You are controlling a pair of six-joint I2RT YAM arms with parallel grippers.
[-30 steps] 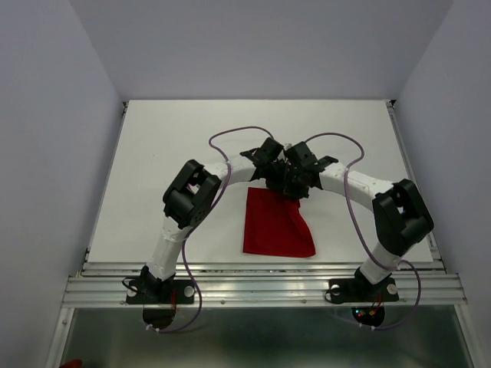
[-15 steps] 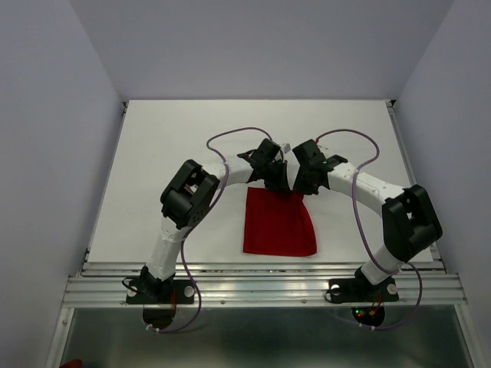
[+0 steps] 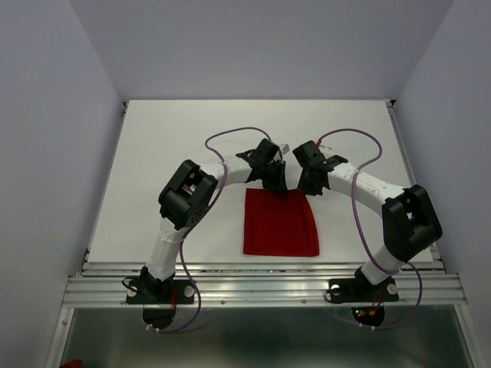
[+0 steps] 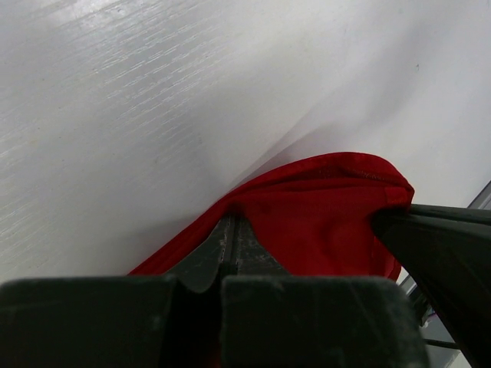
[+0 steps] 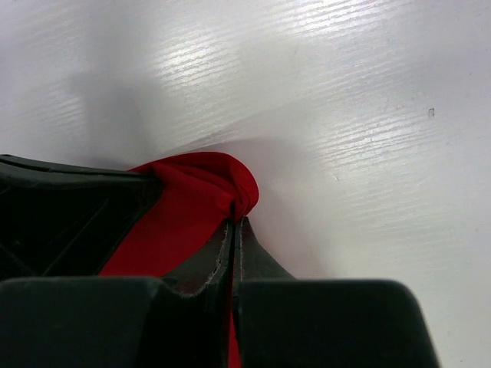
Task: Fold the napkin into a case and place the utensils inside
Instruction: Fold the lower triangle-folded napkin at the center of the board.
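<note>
One red napkin (image 3: 281, 224) lies as a rectangle on the bench (image 3: 169, 153), between the two arms and toward the near edge. The far edge is pinched: the left fingers (image 4: 203, 261) are clamped together partway along it, the right fingers (image 5: 259, 264) on its right corner. I judge that a fold is in hand. Next, both held spots should travel evenly, then be let go flat. No utensils show. No writing can be read.

bright red cloth napkin (image 3: 281, 224): we see soft matt weave, stitched hem.
white counter (image 4: 115, 115): we see fine streaked grain, faint sheen.
left gripper (image 4: 232, 221): we see dull black plastic.
</note>
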